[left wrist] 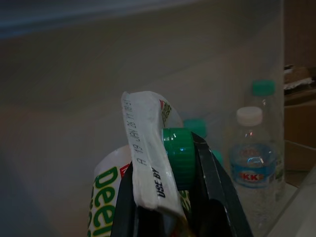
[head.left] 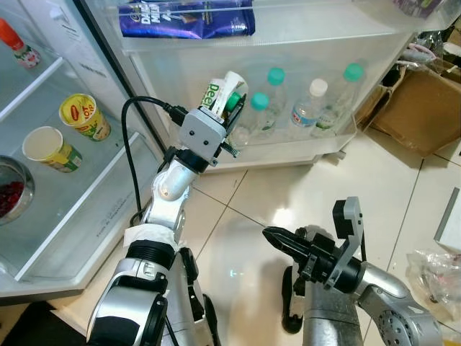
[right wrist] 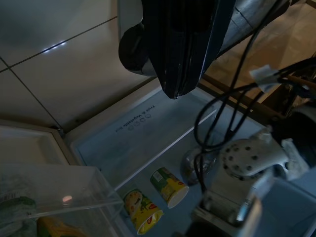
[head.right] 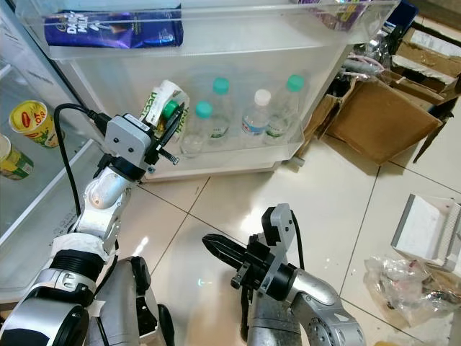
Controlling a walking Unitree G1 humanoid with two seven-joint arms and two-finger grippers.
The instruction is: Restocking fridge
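Left gripper [head.left: 232, 114]: raised to the lowest shelf of the open fridge door [head.left: 288, 148], its two black fingers clamped on a white carton [head.left: 222, 94] with green lettering and a green cap [left wrist: 178, 157]. The carton sits tilted against the front of that shelf, at its left end.

Door shelf: four clear water bottles stand in a row to the right of the carton, three with teal caps [head.left: 276, 75] and one with a white cap [head.left: 318, 87]. On the door shelf above lie two purple packages.

Right gripper [head.left: 277, 238]: low over the tiled floor [head.left: 245, 198], fingers pressed together and holding nothing.

Fridge interior, left: two yellow cups [head.left: 85, 116] lie on a glass shelf; one metal bowl [head.left: 16, 189] of red contents sits beside them.

Floor, right: cardboard boxes [head.left: 418, 108] and a crumpled plastic bag [head.left: 432, 270].
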